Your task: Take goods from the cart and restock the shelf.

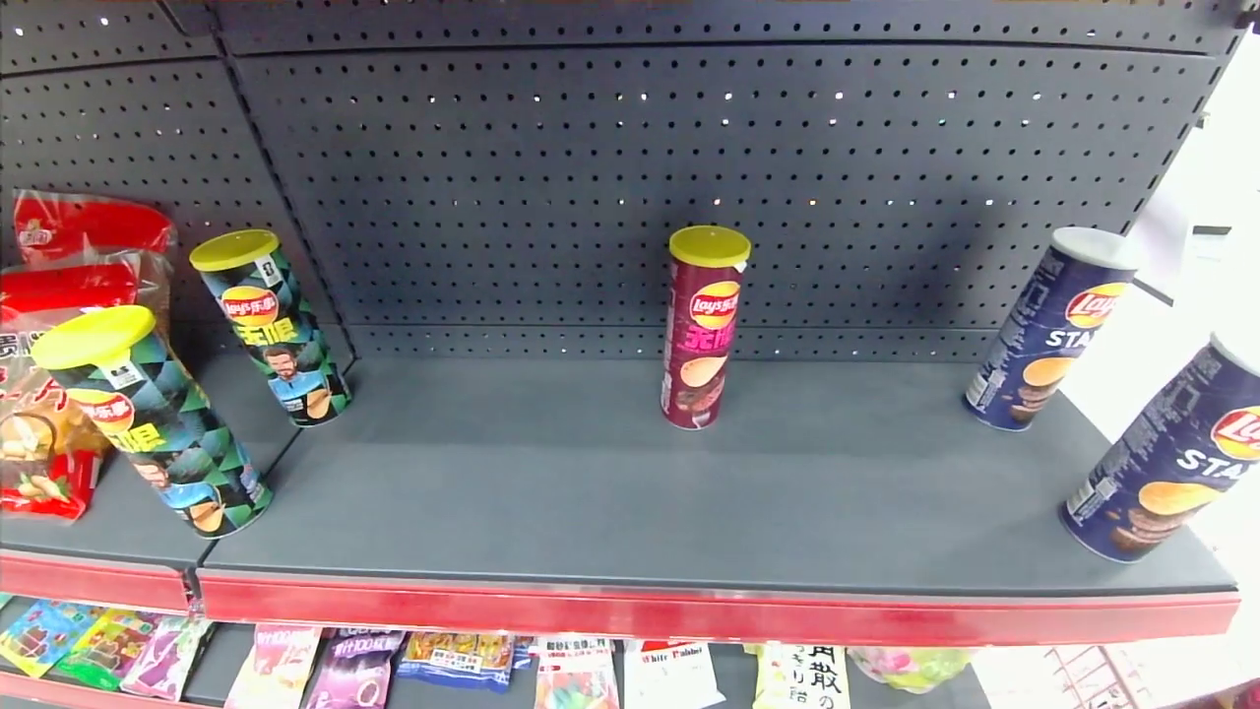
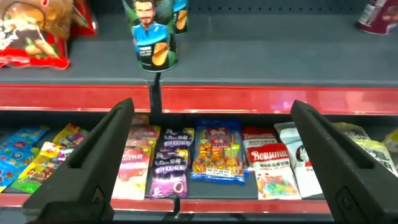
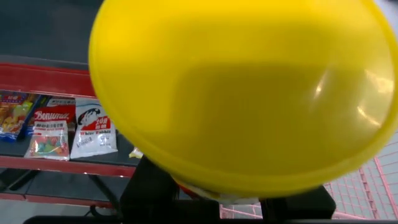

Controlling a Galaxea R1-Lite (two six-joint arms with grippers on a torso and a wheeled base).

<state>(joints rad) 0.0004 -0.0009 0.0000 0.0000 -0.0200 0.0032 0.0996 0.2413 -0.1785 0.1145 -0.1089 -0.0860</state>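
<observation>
- Grey metal shelf board (image 1: 551, 492) holds five standing chip tubes (image 1: 701, 330), well apart.
- I see my right gripper (image 3: 217, 202) pinching a yellow-lidded chip can (image 3: 242, 87) near the red shelf lip (image 3: 43, 78).
- Left gripper (image 2: 211, 106) spread, facing candy bags (image 2: 217, 152).

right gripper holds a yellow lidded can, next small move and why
Probably carry the right gripper and its yellow-lidded can forward and up toward the grey shelf. Behind the can lie the red shelf edge and the snack bags under it, so it seems out in front, not over the board. The bare stretch beside the maroon can looks a fair target.
</observation>
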